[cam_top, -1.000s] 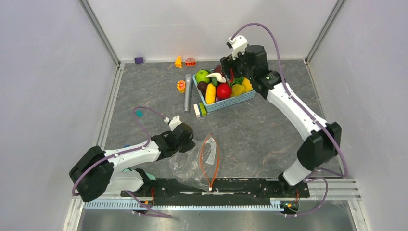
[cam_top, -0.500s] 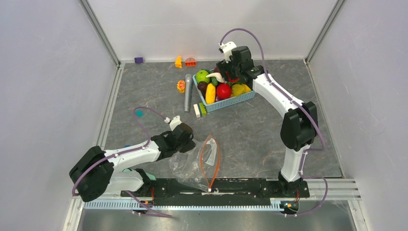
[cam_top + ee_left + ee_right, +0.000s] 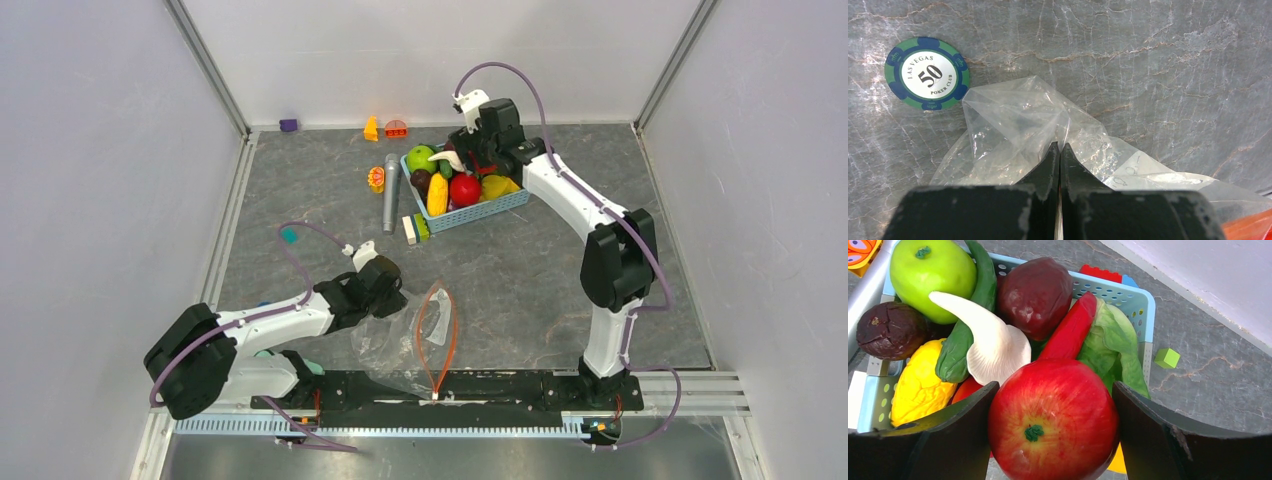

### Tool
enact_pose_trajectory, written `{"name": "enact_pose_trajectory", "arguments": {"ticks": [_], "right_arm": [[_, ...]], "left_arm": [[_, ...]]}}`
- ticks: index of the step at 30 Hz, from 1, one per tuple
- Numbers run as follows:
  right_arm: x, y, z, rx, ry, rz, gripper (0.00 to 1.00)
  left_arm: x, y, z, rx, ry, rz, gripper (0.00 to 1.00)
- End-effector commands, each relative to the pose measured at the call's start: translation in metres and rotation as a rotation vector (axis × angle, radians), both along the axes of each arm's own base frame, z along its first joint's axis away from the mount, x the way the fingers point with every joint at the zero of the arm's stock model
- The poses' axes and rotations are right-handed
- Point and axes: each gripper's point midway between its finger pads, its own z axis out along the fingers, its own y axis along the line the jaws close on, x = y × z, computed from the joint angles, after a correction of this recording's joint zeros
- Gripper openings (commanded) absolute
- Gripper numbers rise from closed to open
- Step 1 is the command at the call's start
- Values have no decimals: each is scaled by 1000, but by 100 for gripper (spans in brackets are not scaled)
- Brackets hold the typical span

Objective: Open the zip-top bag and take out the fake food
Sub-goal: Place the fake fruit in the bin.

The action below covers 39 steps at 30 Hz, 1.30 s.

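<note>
Left gripper (image 3: 1060, 146) pinches zip-top bag (image 3: 1013, 125); right gripper (image 3: 1054, 386) wide, flanking red apple (image 3: 1053, 425)

Only legible txt: poker chip (image 3: 927, 73), green/blue rim w/ white centre, flat on the desk (image 3: 1148, 60) just beside the zip-top bag (image 3: 1013, 125). Reads "LAS VEGAS" at top, big "50" in middle, "POKER CLUB" below. Faint dark marks on the bag film, too blurred to read.

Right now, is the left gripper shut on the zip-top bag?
Yes, the left wrist view shows the left gripper shut, with a fold of the zip-top bag pinched between its fingers.
</note>
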Motion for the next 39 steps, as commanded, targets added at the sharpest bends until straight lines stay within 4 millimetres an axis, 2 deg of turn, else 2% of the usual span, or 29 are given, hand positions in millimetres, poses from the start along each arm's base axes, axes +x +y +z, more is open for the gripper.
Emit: {"name": "enact_pose_trajectory", "arguments": {"ticks": [1,8,14,23,32,36,39], "right_arm": [[9,1,-11,-14,-6,4,65],[10,3,-28,-23,28,7,70],[10,5,-20,-5,12,8,88],[9,8,7,32,-39,26,98],[5,12,39,72,-86,52,98],[2,13,60,95,-109,58,98],[-4,9,83,115,-144,48,98]], "left_arm": [[5,-5,7,-28,-20,6,2],[5,-3,6,-27,-19,8,2],[4,-2,7,-24,-22,9,2],[4,-2,6,-27,-22,12,2],[4,-1,7,-33,-26,17,2],[4,0,8,-32,-30,19,2],[4,1,11,-32,-35,23,2]]}}
